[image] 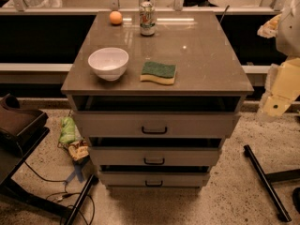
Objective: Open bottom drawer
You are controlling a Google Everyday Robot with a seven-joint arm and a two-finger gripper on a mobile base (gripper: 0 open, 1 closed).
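Observation:
The bottom drawer (153, 178) is the lowest and slimmest of three grey-beige fronts, with a small black bar handle (153, 183) at its centre. A dark gap shows above its front panel. The middle drawer (154, 156) and the top drawer (154, 124) sit above it, each with a dark gap over its front. My gripper (276, 108) is at the far right edge of the view, beside the cabinet's upper right corner, well above and to the right of the bottom drawer and apart from the cabinet.
On the cabinet top (206, 55) stand a white bowl (108, 63), a green-and-yellow sponge (158, 72), a drink can (147, 18) and an orange (116, 17). Snack bags (71, 137) and cables lie on the floor at left. Black frame legs (265, 182) lie at right.

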